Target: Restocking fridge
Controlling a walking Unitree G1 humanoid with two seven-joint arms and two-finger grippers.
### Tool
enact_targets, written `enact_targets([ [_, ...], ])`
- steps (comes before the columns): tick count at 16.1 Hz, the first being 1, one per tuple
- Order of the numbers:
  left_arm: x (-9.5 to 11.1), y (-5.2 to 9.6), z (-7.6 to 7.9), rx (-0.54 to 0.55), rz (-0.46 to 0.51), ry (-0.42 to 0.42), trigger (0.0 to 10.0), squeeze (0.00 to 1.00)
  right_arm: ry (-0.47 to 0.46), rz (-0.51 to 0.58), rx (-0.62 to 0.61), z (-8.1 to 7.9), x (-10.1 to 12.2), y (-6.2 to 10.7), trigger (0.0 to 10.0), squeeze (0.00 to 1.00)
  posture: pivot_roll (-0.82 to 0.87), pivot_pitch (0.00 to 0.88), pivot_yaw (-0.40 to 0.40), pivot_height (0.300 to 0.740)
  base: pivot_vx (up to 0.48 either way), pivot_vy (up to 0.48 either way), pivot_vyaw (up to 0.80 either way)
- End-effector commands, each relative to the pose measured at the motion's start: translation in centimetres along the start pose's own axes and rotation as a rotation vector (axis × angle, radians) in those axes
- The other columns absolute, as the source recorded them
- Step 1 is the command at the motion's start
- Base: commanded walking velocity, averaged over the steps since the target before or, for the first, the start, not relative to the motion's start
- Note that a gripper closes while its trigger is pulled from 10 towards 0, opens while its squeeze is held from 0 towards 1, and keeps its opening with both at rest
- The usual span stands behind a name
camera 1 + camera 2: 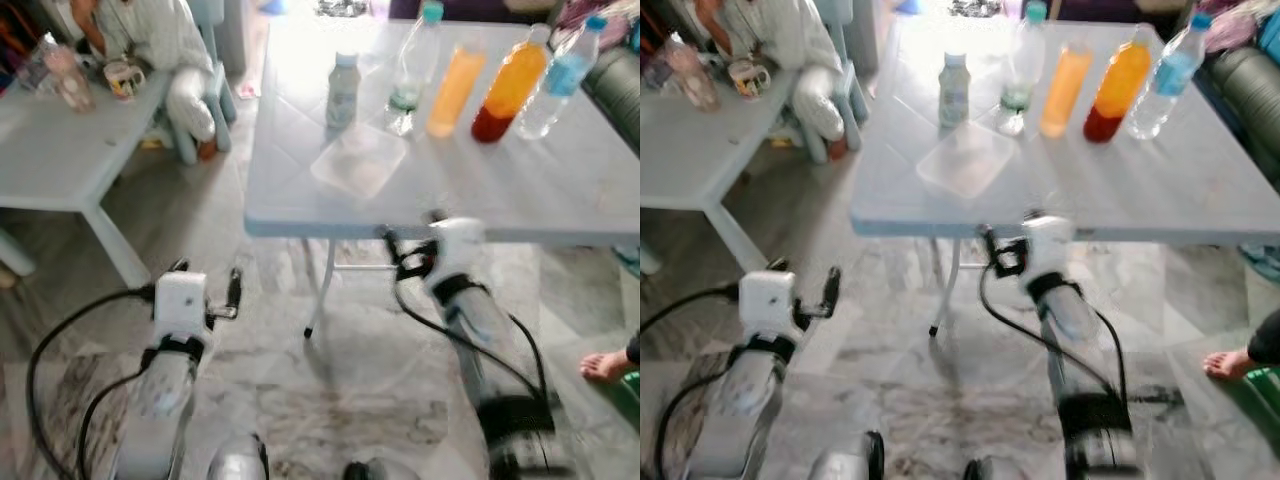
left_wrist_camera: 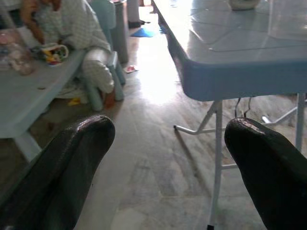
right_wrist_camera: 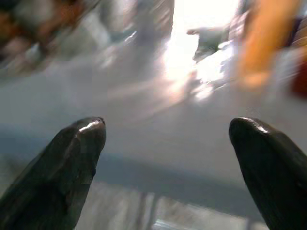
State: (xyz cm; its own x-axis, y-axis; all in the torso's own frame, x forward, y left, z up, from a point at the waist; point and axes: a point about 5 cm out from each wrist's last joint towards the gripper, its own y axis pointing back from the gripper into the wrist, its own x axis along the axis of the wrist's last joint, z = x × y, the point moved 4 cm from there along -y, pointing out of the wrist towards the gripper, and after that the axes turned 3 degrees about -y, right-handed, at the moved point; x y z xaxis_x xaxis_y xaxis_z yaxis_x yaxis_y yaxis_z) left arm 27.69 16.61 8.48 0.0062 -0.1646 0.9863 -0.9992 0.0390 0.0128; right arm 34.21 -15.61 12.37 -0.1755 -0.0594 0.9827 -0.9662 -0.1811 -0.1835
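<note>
Frankly, unreadable bottle (image 1: 342, 90) label (blurred)

- Bare tabletop (image 1: 520, 185) lies between the near edge and the bottle row (image 1: 470, 85).
- A clear tray (image 1: 358, 160) blocks the front left.
- Marble floor (image 1: 320, 390) lies open below.

Marble-look floor (image 1: 330, 380) — a pale folding counter (image 1: 560, 190) under glare, a low grey side table (image 1: 60, 160) to the left.

Left hand (image 1: 207, 283) held low, fingers spread wide; right hand (image 1: 410, 232) raised further forward, fingers likewise apart.
</note>
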Motion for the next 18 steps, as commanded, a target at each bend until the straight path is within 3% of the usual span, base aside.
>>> enact_targets([
  [1,0.3,0.6,-0.5,0.025,0.008,-0.004,10.0,0.00,0.016,0.084,-0.099,1.1,2.2,1.1,10.0,0.00,0.15,0.102,-0.032,0.740,0.000,0.000,0.00],
  [4,0.1,1.2,-0.5,0.021,0.002,0.005,10.0,0.00,0.057,0.075,-0.246,1.9,2.6,5.1,10.0,0.00,0.13,0.087,-0.025,0.740,0.000,0.000,0.00],
  [6,0.7,0.2,-0.4,0.014,0.021,0.045,10.0,0.00,0.065,0.008,-0.294,2.0,1.8,7.0,10.0,0.00,0.11,0.079,-0.020,0.740,0.000,0.000,-0.65],
  [10,1.6,-0.7,-0.5,0.019,0.052,0.052,10.0,0.00,0.067,-0.024,-0.289,1.7,1.9,6.8,10.0,0.00,0.11,0.075,-0.029,0.740,0.299,0.000,-0.66],
  [13,1.4,-0.7,-0.3,0.016,0.047,0.062,10.0,0.00,0.077,-0.030,-0.275,1.4,2.2,6.5,10.0,0.00,0.11,0.073,-0.033,0.740,0.329,0.000,0.00],
  [18,1.3,-1.2,-0.1,0.017,0.040,0.083,10.0,0.00,0.084,-0.023,-0.262,1.2,2.5,5.9,10.0,0.00,0.11,0.063,-0.034,0.740,0.298,0.359,0.00],
])
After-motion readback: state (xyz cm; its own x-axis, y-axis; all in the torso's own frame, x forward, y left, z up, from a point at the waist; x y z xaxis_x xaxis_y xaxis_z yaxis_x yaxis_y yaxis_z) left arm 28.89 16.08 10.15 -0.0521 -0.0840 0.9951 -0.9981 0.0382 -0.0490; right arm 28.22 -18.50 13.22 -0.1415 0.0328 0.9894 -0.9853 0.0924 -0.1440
